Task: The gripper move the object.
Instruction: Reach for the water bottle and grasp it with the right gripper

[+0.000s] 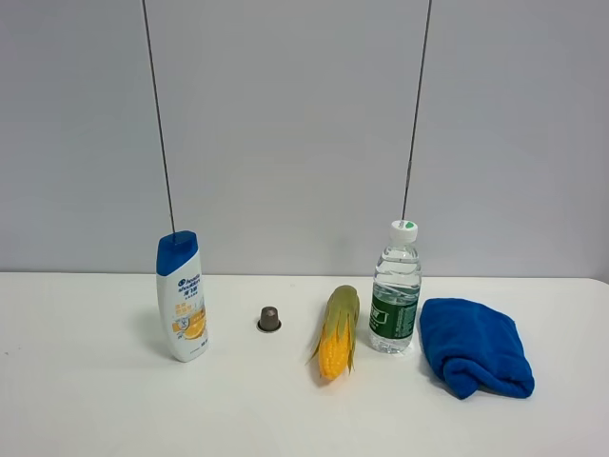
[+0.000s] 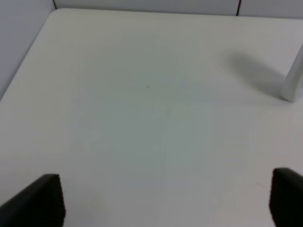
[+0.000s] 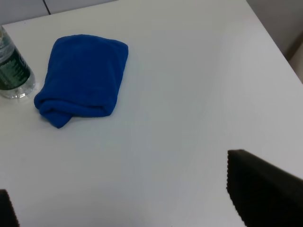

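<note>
The clear water bottle [image 1: 395, 290] with a white cap and green label stands upright on the white table, between a corn cob and a blue cloth. Its lower part also shows at the edge of the right wrist view [image 3: 12, 71]. Neither arm appears in the exterior high view. My left gripper [image 2: 165, 201] is open and empty over bare table, its black fingertips [image 2: 38, 198] far apart. My right gripper [image 3: 123, 203] is open and empty, one black finger [image 3: 262, 189] in full view, some way from the cloth and the bottle.
A white shampoo bottle [image 1: 181, 297] with a blue cap stands at the left; its base shows in the left wrist view [image 2: 293, 80]. A small dark capsule [image 1: 269, 319], a corn cob [image 1: 338, 331] and a folded blue cloth [image 1: 476, 345] [image 3: 83, 78] lie on the table [image 1: 95, 409].
</note>
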### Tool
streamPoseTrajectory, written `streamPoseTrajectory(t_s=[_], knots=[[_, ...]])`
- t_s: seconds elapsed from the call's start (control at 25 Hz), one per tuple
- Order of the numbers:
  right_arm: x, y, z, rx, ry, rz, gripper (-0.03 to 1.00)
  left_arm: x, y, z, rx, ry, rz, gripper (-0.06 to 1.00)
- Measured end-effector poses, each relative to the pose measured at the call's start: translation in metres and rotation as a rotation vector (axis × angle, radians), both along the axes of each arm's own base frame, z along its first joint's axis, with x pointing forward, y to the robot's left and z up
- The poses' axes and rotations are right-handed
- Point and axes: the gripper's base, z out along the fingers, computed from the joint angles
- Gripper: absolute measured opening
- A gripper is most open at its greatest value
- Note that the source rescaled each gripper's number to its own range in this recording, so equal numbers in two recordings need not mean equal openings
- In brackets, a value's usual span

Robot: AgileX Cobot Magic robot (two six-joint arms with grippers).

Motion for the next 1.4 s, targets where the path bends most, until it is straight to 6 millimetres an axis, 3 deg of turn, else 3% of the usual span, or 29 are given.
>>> streamPoseTrajectory(t_s=[0.08, 0.16, 0.32, 0.44, 0.56, 0.76, 0.96, 1.2, 1.4], knots=[[0.001, 0.002, 0.006, 0.004, -0.023, 0.024, 0.80, 0.000, 0.000, 0.000, 0.000, 0.000, 0.000, 1.00], [0.006, 0.006, 0.023, 0.014, -0.119, 0.068, 0.80, 0.000, 0.000, 0.000, 0.000, 0.000, 0.000, 1.00], [0.028, 0.014, 0.081, -0.043, -0.337, 0.165, 0.80, 0.000, 0.000, 0.000, 0.000, 0.000, 0.000, 1.00], [0.066, 0.018, 0.110, -0.182, -0.318, 0.250, 0.80, 0.000, 0.000, 0.000, 0.000, 0.000, 0.000, 1.00], [0.111, 0.021, 0.116, -0.315, -0.222, 0.334, 0.80, 0.000, 0.000, 0.000, 0.000, 0.000, 0.000, 1.00], [0.177, 0.041, 0.079, -0.443, 0.002, 0.550, 0.80, 0.000, 0.000, 0.000, 0.000, 0.000, 0.000, 1.00], [0.220, 0.070, 0.046, -0.527, 0.067, 0.668, 0.80, 0.000, 0.000, 0.000, 0.000, 0.000, 0.000, 1.00], [0.264, 0.079, 0.000, -0.499, 0.195, 0.620, 0.80, 0.000, 0.000, 0.000, 0.000, 0.000, 0.000, 1.00], [0.284, 0.083, -0.033, -0.413, 0.294, 0.557, 0.84, 0.000, 0.000, 0.000, 0.000, 0.000, 0.000, 1.00]])
